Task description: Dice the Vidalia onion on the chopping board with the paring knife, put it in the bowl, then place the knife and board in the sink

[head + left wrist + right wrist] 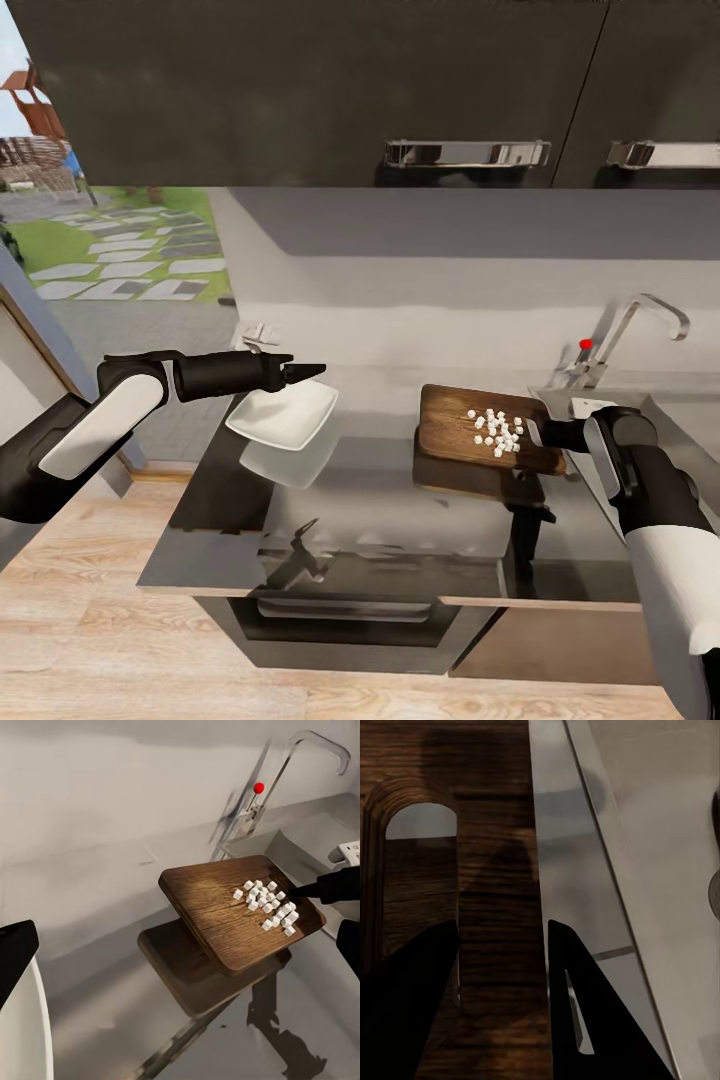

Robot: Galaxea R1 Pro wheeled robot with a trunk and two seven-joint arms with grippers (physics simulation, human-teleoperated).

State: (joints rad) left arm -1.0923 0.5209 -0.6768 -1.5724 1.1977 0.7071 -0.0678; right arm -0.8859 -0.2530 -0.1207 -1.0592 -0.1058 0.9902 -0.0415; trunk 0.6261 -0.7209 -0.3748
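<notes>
Lifted and tilted over the dark glossy countertop (380, 500), the brown chopping board (452, 420) (214, 911) carries a pile of white diced onion (497, 431) (268, 905). My right gripper (532, 433) (502, 924) is shut on the board's end by the slot handle (420, 821). My left gripper (318, 372) is open and empty above the white bowl (285, 415) (22, 1035), which stands on the counter, left of the board and apart from it. The sink (300, 844) and its tap (640, 320) lie right of the board. The paring knife is out of view.
Dark wall cabinets with chrome handles (467, 153) hang overhead. An oven front (340, 605) sits under the counter's wood edge. A wall socket (262, 331) is behind the bowl. The tap's red knob (586, 344) stands just behind the board's right end.
</notes>
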